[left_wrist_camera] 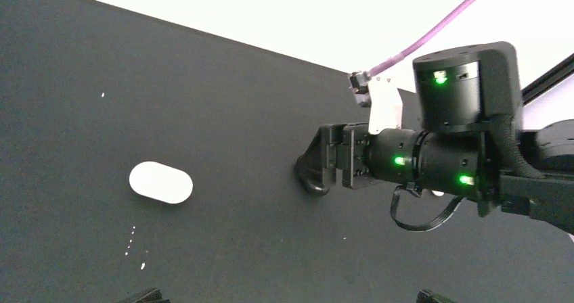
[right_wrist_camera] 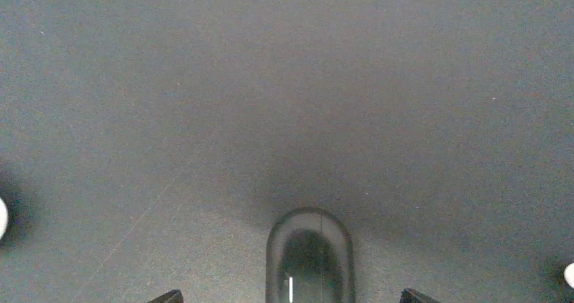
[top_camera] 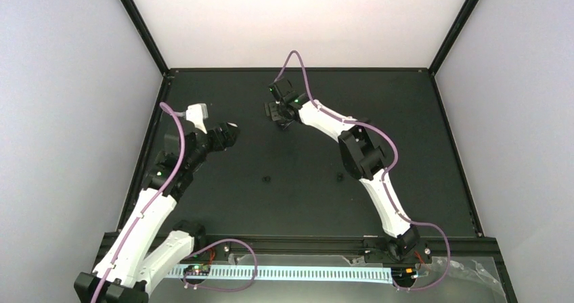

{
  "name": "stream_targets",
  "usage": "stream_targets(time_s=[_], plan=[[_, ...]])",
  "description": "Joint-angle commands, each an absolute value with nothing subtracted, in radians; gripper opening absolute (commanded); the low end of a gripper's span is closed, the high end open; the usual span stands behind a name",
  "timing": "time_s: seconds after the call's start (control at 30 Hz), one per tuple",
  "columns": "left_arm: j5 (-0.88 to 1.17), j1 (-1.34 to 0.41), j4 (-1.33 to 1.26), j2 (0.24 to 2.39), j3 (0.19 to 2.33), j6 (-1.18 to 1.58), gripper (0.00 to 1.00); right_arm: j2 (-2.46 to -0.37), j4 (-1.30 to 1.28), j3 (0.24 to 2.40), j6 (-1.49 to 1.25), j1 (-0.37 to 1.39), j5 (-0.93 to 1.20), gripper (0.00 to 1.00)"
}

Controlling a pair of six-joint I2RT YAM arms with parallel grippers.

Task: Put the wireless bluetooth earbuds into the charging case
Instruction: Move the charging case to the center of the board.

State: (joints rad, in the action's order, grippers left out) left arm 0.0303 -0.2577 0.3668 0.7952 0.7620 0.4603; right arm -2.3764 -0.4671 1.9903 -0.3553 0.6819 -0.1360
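Observation:
A black rounded charging case [right_wrist_camera: 310, 252] lies on the black table between the spread fingertips of my right gripper [right_wrist_camera: 291, 297], which is open and low over it. In the top view that gripper [top_camera: 279, 112] is at the far middle of the table. A closed white oval case [left_wrist_camera: 161, 182] lies to the left of the right gripper [left_wrist_camera: 313, 174] in the left wrist view. Small white rounded things sit at the left edge [right_wrist_camera: 2, 218] and right edge [right_wrist_camera: 570, 274] of the right wrist view, cut off; they may be white earbuds. My left gripper [left_wrist_camera: 288, 297] is open, empty, and well back from both cases. I cannot pick out the black earbuds.
Two small dark specks [top_camera: 267, 179] [top_camera: 340, 177] show mid-table; I cannot tell what they are. The black table [top_camera: 420, 147] is framed by a raised black rim and grey walls. The left gripper [top_camera: 227, 135] hovers at the left side.

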Motion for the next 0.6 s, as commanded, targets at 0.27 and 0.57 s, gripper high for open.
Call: stream_targets(time_s=[0.27, 0.57], plan=[[0.041, -0.263, 0.327, 0.764, 0.759, 0.459, 0.99, -2.483, -0.609, 2.137, -0.327, 0.687, -0.189, 0.78], [0.044, -0.262, 0.321, 0.761, 0.756, 0.459, 0.99, -2.519, -0.624, 2.174, -0.327, 0.687, -0.174, 0.69]])
